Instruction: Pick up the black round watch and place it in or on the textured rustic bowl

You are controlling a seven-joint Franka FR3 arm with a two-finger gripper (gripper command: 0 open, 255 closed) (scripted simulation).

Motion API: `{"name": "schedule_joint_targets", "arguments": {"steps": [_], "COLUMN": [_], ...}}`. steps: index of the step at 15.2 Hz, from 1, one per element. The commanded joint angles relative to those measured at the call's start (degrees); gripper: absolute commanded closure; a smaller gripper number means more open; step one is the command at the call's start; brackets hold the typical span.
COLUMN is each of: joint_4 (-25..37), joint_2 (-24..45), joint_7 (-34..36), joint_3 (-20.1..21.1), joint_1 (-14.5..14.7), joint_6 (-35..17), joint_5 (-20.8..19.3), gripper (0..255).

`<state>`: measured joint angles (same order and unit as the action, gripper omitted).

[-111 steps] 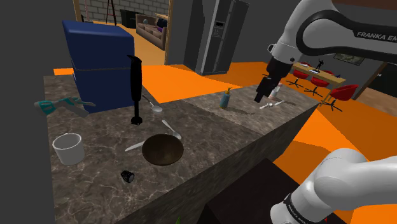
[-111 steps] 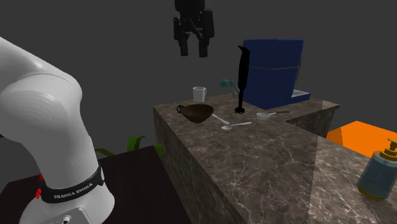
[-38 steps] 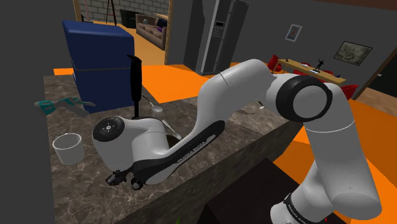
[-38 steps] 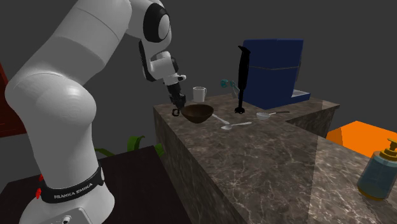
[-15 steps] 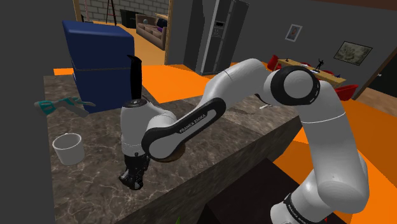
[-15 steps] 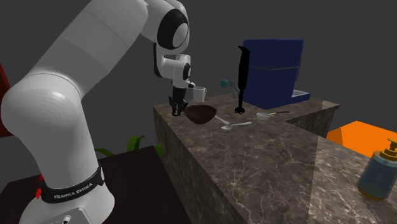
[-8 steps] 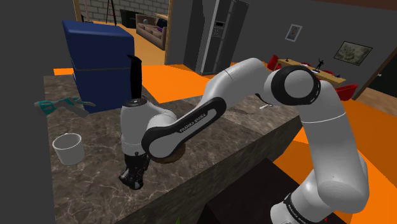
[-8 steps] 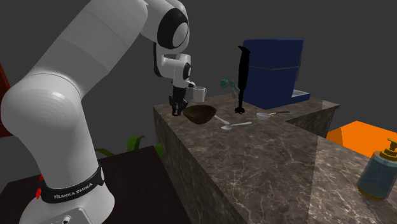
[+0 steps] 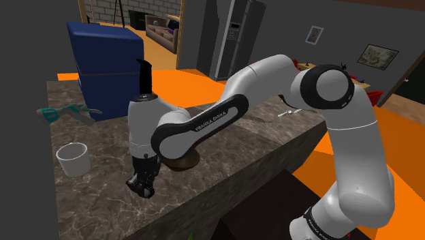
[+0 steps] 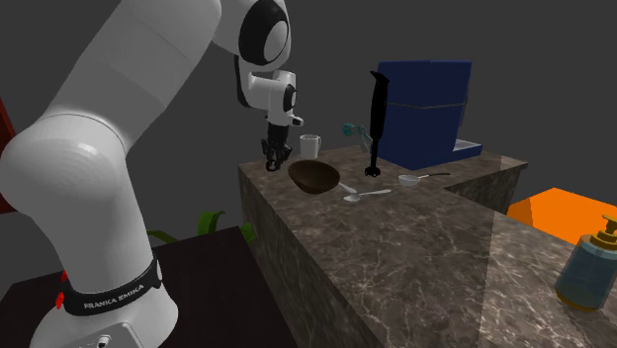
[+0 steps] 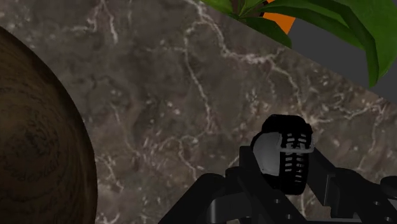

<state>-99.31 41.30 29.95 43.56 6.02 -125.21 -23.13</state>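
My black gripper [image 9: 142, 184] points down over the near corner of the dark marble counter [image 9: 102, 184], shut on the black round watch [image 11: 283, 153]. In the wrist view the watch stands clasped between my fingers [image 11: 245, 168], its grey face and ribbed strap showing, a little above the stone. The dark brown textured bowl [image 11: 38, 146] sits just beside the gripper. The arm half hides the bowl [image 9: 185, 161] in the shoulder view. In the second exterior view the gripper [image 10: 273, 156] hangs left of the bowl [image 10: 314, 176].
A white cup [image 9: 73, 158] stands on the counter near the gripper. Behind the bowl are an upright black hand blender [image 9: 144, 78], a blue box [image 9: 105, 65] and spoons [image 10: 366, 196]. A soap bottle [image 10: 589, 267] stands further along. Green plant leaves [image 11: 305, 19] lie beyond the counter's edge.
The gripper has risen a little off the counter with the watch held in it. The arm's elbow has lifted too. The bowl has shifted and tilted slightly.
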Motion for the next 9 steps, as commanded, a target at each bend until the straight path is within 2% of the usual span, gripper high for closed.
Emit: {"name": "schedule_joint_targets", "arguments": {"steps": [1, 9], "joint_4": [0.19, 1.22], "joint_2": [-0.86, -4.31], "joint_7": [-0.31, -1.15], "joint_3": [0.56, 2.82], "joint_1": [-0.45, -1.91], "joint_6": [1.01, 5.14], "joint_5": [0.59, 2.99], "gripper": [255, 255]}}
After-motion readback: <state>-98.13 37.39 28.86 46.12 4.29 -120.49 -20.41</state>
